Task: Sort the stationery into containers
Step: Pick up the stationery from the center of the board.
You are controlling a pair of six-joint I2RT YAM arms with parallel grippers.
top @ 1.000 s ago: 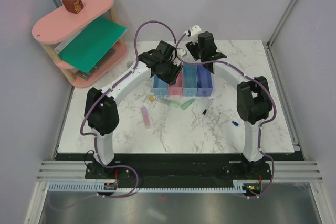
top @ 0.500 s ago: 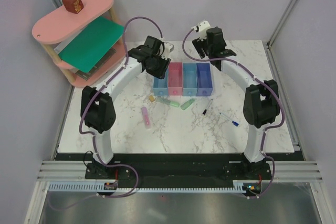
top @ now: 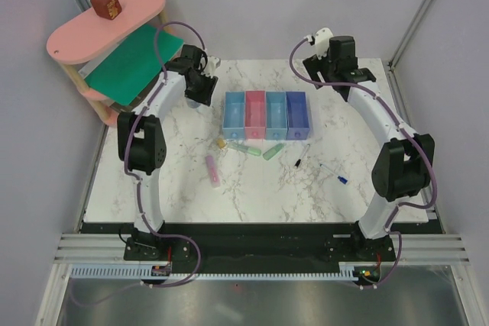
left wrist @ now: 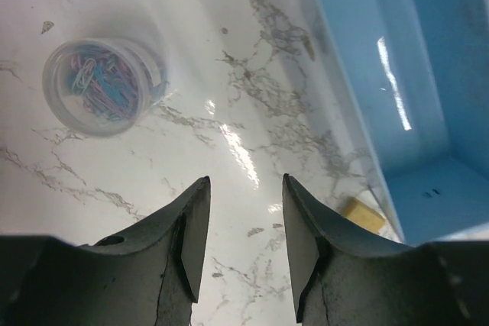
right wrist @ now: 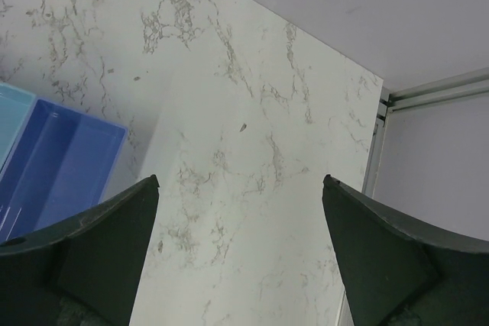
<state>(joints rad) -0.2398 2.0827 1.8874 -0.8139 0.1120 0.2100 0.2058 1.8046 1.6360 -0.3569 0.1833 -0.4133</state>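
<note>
Four containers stand in a row mid-table: light blue (top: 234,116), pink (top: 255,114), blue (top: 276,114) and blue-violet (top: 298,114). In front of them lie the stationery: a yellow piece (top: 221,143), pink stick (top: 212,170), green stick (top: 252,150), mint stick (top: 272,151), black pen (top: 299,159) and blue-tipped pen (top: 334,173). My left gripper (top: 200,88) hovers left of the bins, open and empty (left wrist: 244,181); its view shows the light blue bin (left wrist: 412,89) and the yellow piece (left wrist: 363,214). My right gripper (top: 344,62) is wide open and empty (right wrist: 240,181), behind and to the right of the blue-violet bin (right wrist: 53,169).
A round clear tub of coloured paper clips (left wrist: 103,85) sits on the marble ahead of the left gripper. A pink oval shelf (top: 107,20) with a green sheet (top: 134,62) and a brown block (top: 105,4) stands at the back left. The table's right edge rail (right wrist: 378,150) is close to the right gripper.
Both arms have swung away from the bins: the left gripper to the back left, the right gripper to the back right. The right jaws have spread wider.
</note>
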